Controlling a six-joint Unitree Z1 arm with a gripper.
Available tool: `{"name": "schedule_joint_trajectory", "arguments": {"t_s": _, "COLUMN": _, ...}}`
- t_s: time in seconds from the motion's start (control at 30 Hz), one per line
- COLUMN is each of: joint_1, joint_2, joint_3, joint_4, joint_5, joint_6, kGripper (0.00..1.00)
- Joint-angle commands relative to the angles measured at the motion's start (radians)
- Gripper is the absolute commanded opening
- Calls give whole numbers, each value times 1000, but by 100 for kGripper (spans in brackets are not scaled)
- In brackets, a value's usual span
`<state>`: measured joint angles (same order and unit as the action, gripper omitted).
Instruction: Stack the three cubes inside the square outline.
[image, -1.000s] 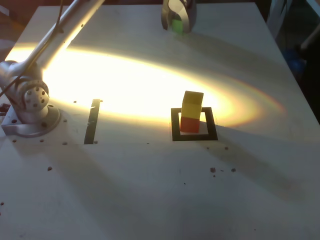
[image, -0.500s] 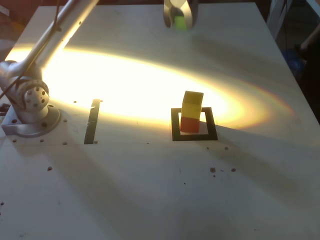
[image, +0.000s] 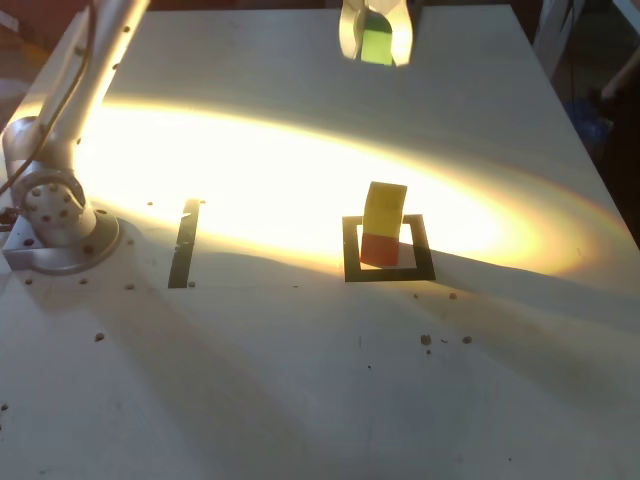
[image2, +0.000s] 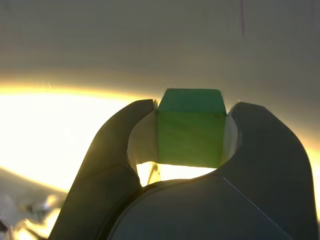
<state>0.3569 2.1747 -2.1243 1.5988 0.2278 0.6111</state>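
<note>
A yellow cube (image: 384, 208) stands on a red cube (image: 379, 249) inside the black square outline (image: 388, 270), right of centre in the exterior view. At the far edge of the table my gripper (image: 376, 40) is shut on the light green cube (image: 377, 45), lifted off the surface. In the wrist view the green cube (image2: 190, 127) sits squarely between the two grey fingers (image2: 262, 150), which press on its sides; my gripper (image2: 190, 131) shows only the bright table beyond it.
A straight black tape strip (image: 185, 242) lies at the exterior view's left, near the arm's base (image: 58, 215). Small dark specks (image: 426, 340) dot the near part of the white table (image: 300, 380). A strong light patch crosses the middle.
The gripper has risen with the green cube and shifted slightly toward the exterior view's right. The arm's upper link has swung more upright. The yellow-on-red stack has not moved.
</note>
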Motion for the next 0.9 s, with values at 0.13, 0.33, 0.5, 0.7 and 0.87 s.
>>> {"name": "schedule_joint_trajectory", "arguments": {"t_s": 0.13, "joint_1": -417, "joint_2": -369, "joint_3": 324, "joint_4": 4, "joint_5": -47, "joint_6": -458, "kGripper": 26}}
{"name": "schedule_joint_trajectory", "arguments": {"t_s": 0.33, "joint_1": -579, "joint_2": -370, "joint_3": 332, "joint_4": -2, "joint_5": -80, "joint_6": -610, "kGripper": 26}}
{"name": "schedule_joint_trajectory", "arguments": {"t_s": 0.5, "joint_1": -659, "joint_2": -354, "joint_3": 327, "joint_4": -16, "joint_5": -89, "joint_6": -712, "kGripper": 26}}
{"name": "schedule_joint_trajectory", "arguments": {"t_s": 0.7, "joint_1": -712, "joint_2": -296, "joint_3": 303, "joint_4": -27, "joint_5": -76, "joint_6": -807, "kGripper": 26}}
{"name": "schedule_joint_trajectory", "arguments": {"t_s": 0.87, "joint_1": -714, "joint_2": -239, "joint_3": 293, "joint_4": -27, "joint_5": -73, "joint_6": -846, "kGripper": 26}}
